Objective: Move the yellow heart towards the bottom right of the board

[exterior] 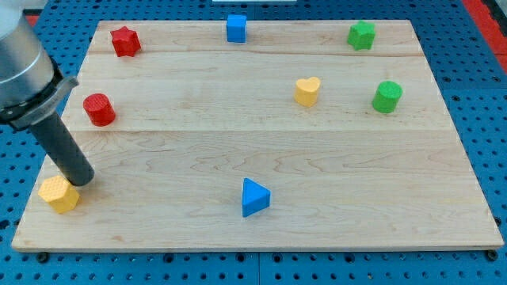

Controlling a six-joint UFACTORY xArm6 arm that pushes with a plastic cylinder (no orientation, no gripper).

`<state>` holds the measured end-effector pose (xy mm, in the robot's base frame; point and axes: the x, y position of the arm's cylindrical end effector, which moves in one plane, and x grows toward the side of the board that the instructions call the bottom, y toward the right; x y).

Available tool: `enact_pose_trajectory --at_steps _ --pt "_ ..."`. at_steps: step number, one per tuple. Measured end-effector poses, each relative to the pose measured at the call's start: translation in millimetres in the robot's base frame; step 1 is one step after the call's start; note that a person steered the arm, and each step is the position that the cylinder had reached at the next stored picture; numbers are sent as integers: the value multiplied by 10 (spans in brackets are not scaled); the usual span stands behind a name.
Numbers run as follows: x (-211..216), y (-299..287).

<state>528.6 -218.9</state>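
The yellow heart [307,91] lies on the wooden board [261,214], right of centre in the upper half. My tip [82,180] is far from it, at the view's lower left, touching or just above the top right of a yellow hexagon block [59,194]. The dark rod rises from the tip up to the left, to the grey arm body at the view's top left corner.
A red star [124,40] and a red cylinder [99,108] lie at the left. A blue cube [236,28] sits at the top middle. A green block [361,35] and a green cylinder [386,96] lie at the right. A blue triangle [254,197] lies at bottom centre.
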Motion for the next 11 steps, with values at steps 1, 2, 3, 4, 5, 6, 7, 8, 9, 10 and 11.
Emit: enact_pose_trajectory --at_steps 1,2,3,4,5,6,7,8,9,10,11 --pt "-234 736" --pt "-402 985" --pt "-602 910" --pt "-687 869" --pt "-732 806" --pt "-735 788" --pt "-878 799" --pt "-1010 799" --pt "-1010 1064" --pt "-1010 1472" --pt "-1415 1507"
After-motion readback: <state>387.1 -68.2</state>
